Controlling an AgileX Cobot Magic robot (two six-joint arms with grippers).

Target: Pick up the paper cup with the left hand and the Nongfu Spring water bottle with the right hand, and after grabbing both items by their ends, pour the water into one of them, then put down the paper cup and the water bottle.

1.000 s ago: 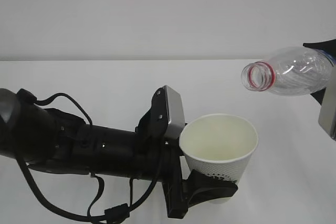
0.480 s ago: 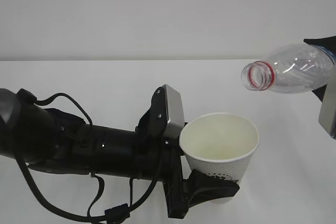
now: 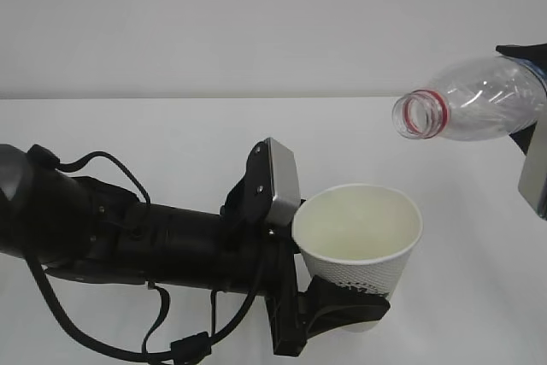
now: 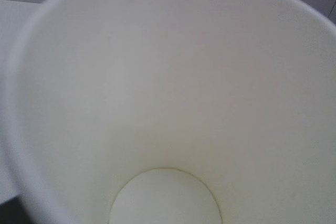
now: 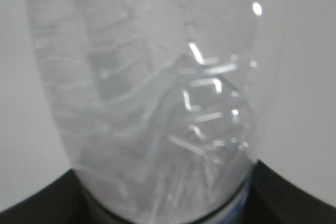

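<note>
Left arm (image 3: 128,237) stretched in from the left across the white tabletop (image 3: 171,138), black, draped with cables, a grey plate (image 3: 280,184) mounted near its wrist. Left pincer (image 3: 342,309) closed round the lower part of the cup (image 3: 363,241), black forked fingers (image 3: 346,303) wrapping the base from below and behind, so gripping the cup. Cup held upright, mouth open to the top, rim rolled, dotted dark print showing on the outer wall just above the fingers. Seen from the left wrist view, cup (image 4: 168,98) filling the whole picture, pale white inside, round bottom (image 4: 165,198) visible at the lower edge; whether any water lies there cannot be told. Bottle (image 3: 474,108) up at the right, above the cup and off to its right, well apart from it, lying almost level with the open mouth and red neck ring (image 3: 423,114) pointing left and tilted slightly down. Clear ribbed body, no liquid seen inside. Bottle's far end running off the right edge together with the right arm's grey plate (image 3: 534,173). Right pincer's black fingers in sight at the right edge of the exterior view, round the bottle's far end; in the right wrist view only dark edges at the bottom framing the bottle (image 5: 152,98) on both sides, consistent with a grip on its base end. No stream seen between bottle mouth and cup.
</note>
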